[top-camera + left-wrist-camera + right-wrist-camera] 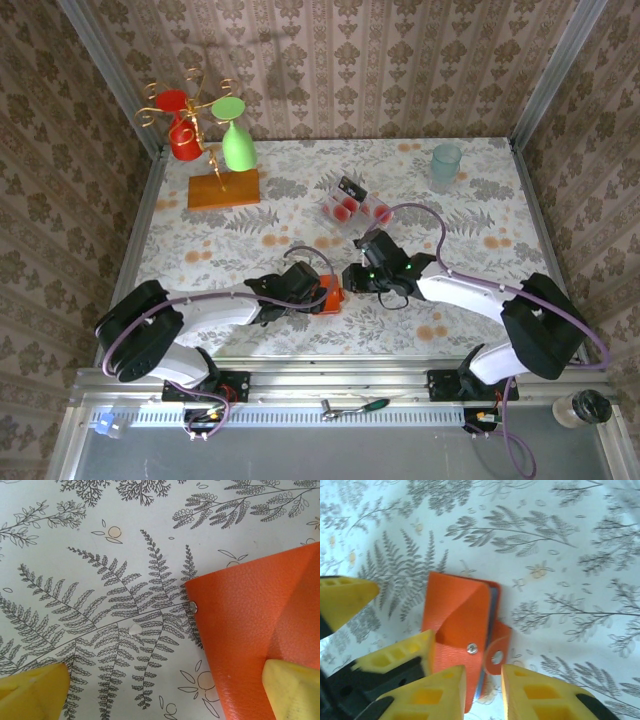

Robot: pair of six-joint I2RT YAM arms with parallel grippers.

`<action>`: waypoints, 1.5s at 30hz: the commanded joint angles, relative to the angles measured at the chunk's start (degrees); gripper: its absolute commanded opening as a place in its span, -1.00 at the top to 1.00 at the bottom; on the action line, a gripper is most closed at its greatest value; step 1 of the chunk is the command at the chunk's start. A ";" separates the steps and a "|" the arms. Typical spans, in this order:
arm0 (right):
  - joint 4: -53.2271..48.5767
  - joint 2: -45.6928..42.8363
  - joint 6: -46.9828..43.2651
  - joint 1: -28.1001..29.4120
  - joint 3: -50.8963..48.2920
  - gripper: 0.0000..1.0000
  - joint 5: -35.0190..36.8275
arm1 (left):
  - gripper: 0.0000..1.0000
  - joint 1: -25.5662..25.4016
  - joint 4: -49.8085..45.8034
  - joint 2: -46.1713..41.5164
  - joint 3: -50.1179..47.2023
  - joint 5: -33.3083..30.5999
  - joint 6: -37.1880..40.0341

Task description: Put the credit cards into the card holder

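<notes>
Touching card holder [460, 615], left jaws wide open; right jaws slightly parted in the air beside it.

Fern-print table [480, 210], card holder [330, 295] near front, credit cards [352, 207] mid-table, wooden block [223, 190] back left, cup [446, 163] back right

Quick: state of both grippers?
Left gripper: open, one fingertip over the card holder.
Right gripper: narrowly parted in the air beside the card holder; holding nothing.
</notes>
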 commanded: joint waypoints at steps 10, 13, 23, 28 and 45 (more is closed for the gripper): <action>-7.38 8.23 -5.43 0.70 7.02 0.31 -1.29 | -1.00 -2.90 -5.54 4.17 2.42 -4.67 1.00; -7.37 9.23 -5.48 0.99 7.76 0.30 -1.29 | -1.00 -3.01 -5.24 4.05 2.10 -4.67 0.82; -7.49 12.66 -6.04 1.34 9.81 0.31 -1.56 | -1.00 -2.99 -4.54 3.89 1.34 -4.50 0.51; -7.76 13.11 -6.22 1.35 10.45 0.48 -1.16 | -1.00 -3.06 -4.45 3.87 1.30 -4.54 0.36; -5.35 11.83 -5.90 0.30 8.69 1.00 -4.26 | -1.00 -3.07 -4.02 4.00 1.47 -4.54 0.55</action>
